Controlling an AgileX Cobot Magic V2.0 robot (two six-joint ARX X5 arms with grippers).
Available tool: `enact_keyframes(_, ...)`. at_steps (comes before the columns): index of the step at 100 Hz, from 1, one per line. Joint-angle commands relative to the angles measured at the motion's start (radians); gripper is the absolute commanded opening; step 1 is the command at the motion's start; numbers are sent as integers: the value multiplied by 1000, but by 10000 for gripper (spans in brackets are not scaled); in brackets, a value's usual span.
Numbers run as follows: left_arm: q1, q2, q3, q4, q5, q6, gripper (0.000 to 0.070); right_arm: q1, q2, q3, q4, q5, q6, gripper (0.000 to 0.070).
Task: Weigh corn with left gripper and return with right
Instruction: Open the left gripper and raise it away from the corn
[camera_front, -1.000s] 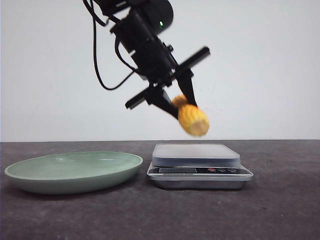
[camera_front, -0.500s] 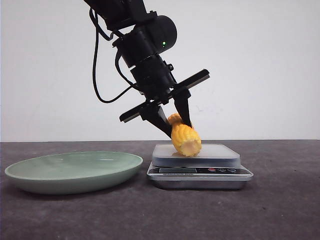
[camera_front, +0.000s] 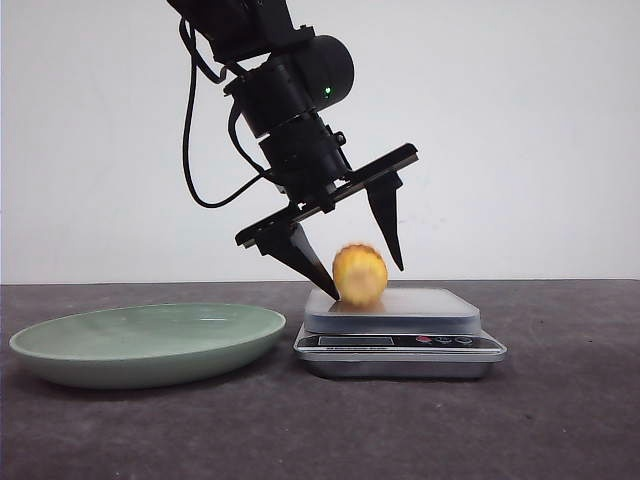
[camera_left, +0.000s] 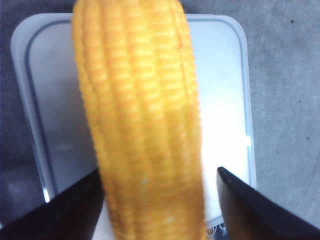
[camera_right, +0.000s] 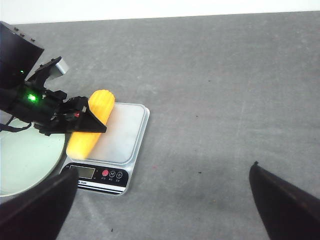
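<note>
The corn (camera_front: 360, 275), a short yellow cob, lies on the platform of the silver kitchen scale (camera_front: 430, 305), slightly blurred. My left gripper (camera_front: 366, 283) is open and straddles it, one fingertip close at its lower left, the other clear of it. In the left wrist view the corn (camera_left: 145, 125) fills the middle over the scale's platform (camera_left: 50, 100), between the spread black fingers (camera_left: 240, 200). My right gripper (camera_right: 165, 167) is open and empty, high above the table; from there I see the corn (camera_right: 90, 125), the scale (camera_right: 120, 135) and my left gripper (camera_right: 75, 120).
A shallow green plate (camera_front: 150, 340) sits on the dark table left of the scale; it also shows in the right wrist view (camera_right: 25, 155). The scale's display and buttons (camera_front: 400, 341) face the front. A white wall stands behind.
My left gripper came down to the scale with the corn, then opened. The corn now lies on the platform, free of the jaws and turned end-on.
</note>
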Motion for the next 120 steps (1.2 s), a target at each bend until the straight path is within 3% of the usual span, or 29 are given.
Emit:
enact_keyframes(1, -10, 31, 25, 1, -1, 17, 450, 4, 4, 15, 5, 1, 11, 700)
enact_keyframes(6, -10, 31, 28, 0, -1, 18, 487, 4, 4, 15, 5, 1, 11, 700)
enact_keyframes(19, -10, 31, 38, 0, -1, 17, 700, 4, 4, 15, 5, 1, 11, 700)
enact_keyframes(30, -10, 31, 67, -27, -17, 18, 700, 4, 4, 15, 5, 2, 5, 700)
enact_keyframes(43, -10, 29, 145, -105, -141, 30, 700, 4, 4, 15, 5, 3, -3, 700)
enact_keyframes(63, -10, 29, 345, -251, -259, 142, 700, 4, 4, 15, 6, 5, -26, 700)
enact_keyframes(75, -14, 28, 509, -352, -269, 220, 700, 4, 4, 15, 8, 9, -50, 700)
enact_keyframes(87, -26, 6, 668, -461, -288, 303, 451, 4, 4, 15, 19, 20, -54, 700)
enact_keyframes(95, -36, -32, 744, -502, -299, 319, 341, 4, 4, 15, 29, 34, -55, 700)
enact_keyframes(108, -49, -119, 840, -592, -321, 339, 267, 4, 4, 15, 52, 34, -54, 700)
enact_keyframes(120, -66, -232, 879, -681, -359, 366, 266, 4, 4, 15, 80, 34, -53, 700)
